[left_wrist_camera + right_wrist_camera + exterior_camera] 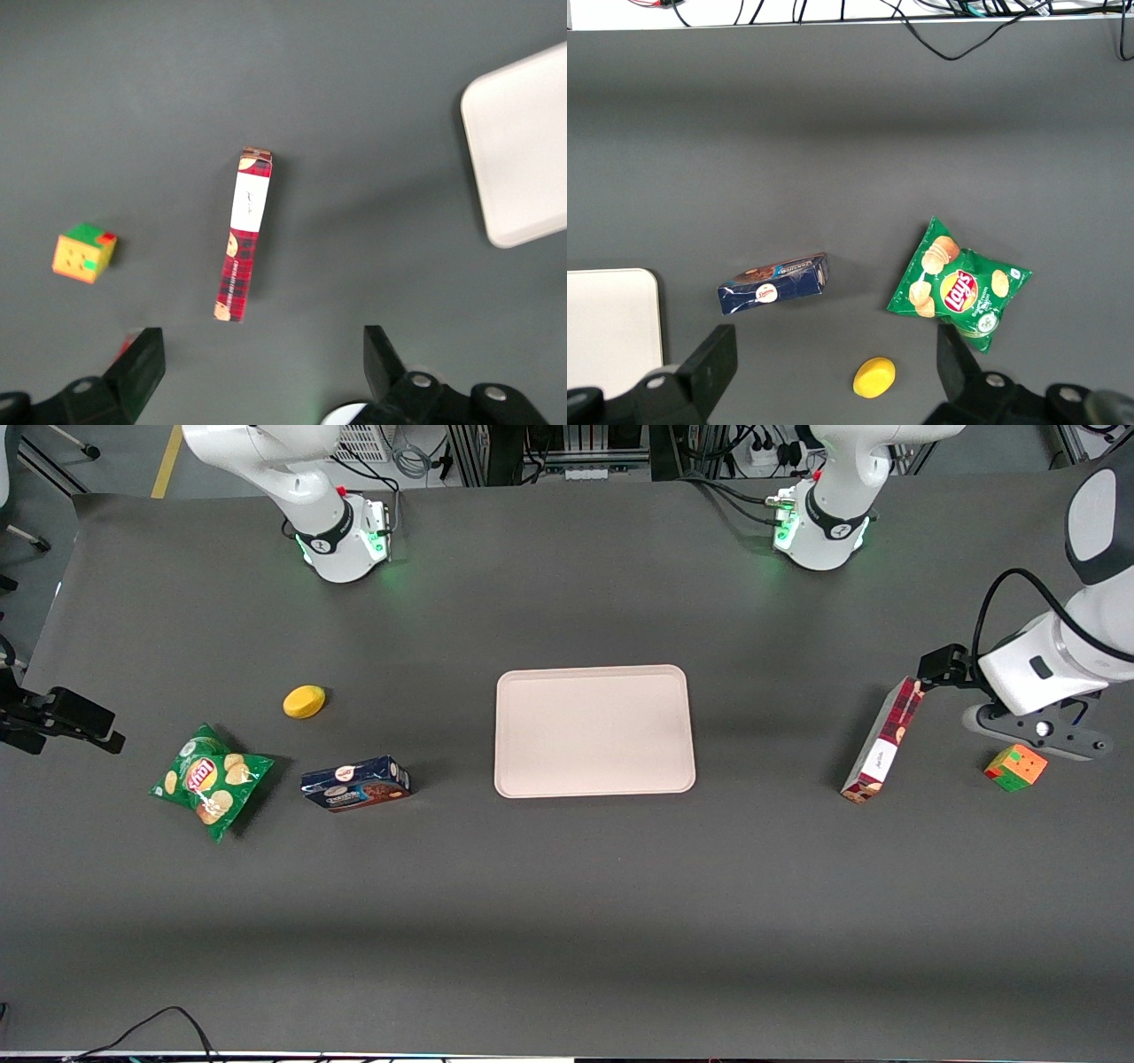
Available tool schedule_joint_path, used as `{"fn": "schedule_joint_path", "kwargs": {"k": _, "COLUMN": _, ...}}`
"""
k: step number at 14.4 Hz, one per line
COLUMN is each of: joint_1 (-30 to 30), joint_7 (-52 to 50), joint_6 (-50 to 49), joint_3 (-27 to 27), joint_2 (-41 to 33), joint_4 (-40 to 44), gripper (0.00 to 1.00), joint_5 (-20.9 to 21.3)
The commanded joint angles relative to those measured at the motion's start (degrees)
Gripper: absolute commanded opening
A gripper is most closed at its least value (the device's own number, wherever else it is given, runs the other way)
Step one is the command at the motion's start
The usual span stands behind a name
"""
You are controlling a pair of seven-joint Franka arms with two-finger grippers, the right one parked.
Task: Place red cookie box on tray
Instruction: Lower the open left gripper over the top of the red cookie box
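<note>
Chips bag (211,781): green, lying flat on the tabletop (567,921) toward the parked arm's end, nearest the front camera of all the items.
Blue cookie box (355,783): dark blue, short, beside the chips bag, between it and the tray.
Red cookie box (882,741): long, slim, dark-red plaid with a white label band, lying on the tabletop toward the working arm's end, well apart from the tray, not on it.
Colored cube (1015,767): orange, green and red faces, just beside the red cookie box, farther toward the working arm's end.
Tray (594,731): large, pale beige-pink, rounded corners, low rim, mid-tabletop, nothing on it.
Yellow object (304,701): small, rounded, farther from the front camera than the chips bag.
Hand (261,372): raised above the tabletop over the cube and the red cookie box, fingers (142,363) spread wide apart, holding nothing, touching nothing.
</note>
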Motion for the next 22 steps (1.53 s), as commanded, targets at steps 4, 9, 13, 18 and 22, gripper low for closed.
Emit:
{"fn": "schedule_joint_path", "kwargs": {"k": 4, "joint_1": 0.59, "joint_7": 11.34, "joint_6": 16.46, "joint_3": 1.75, "joint_2": -11.32, "joint_4": -21.17, "gripper": 1.0, "joint_5": 2.47}}
{"fn": "schedule_joint_path", "kwargs": {"k": 9, "joint_1": 0.68, "joint_7": 17.42, "joint_6": 24.55, "joint_3": 4.4, "joint_2": -11.67, "joint_4": -28.82, "gripper": 1.0, "joint_5": 2.47}}
{"fn": "schedule_joint_path", "kwargs": {"k": 13, "joint_1": 0.59, "joint_7": 17.33, "joint_6": 36.31, "joint_3": 5.8, "joint_2": -13.0, "joint_4": -39.54, "gripper": 1.0, "joint_5": 1.86}}
{"fn": "schedule_joint_path", "kwargs": {"k": 18, "joint_1": 0.59, "joint_7": 17.33, "joint_6": 51.42, "joint_3": 5.8, "joint_2": -11.33, "joint_4": -48.94, "gripper": 1.0, "joint_5": 1.86}}
{"fn": "schedule_joint_path", "kwargs": {"k": 22, "joint_1": 0.59, "joint_7": 17.5, "joint_6": 61.09, "joint_3": 5.8, "joint_2": -6.67, "joint_4": -52.29, "gripper": 1.0, "joint_5": 1.94}}
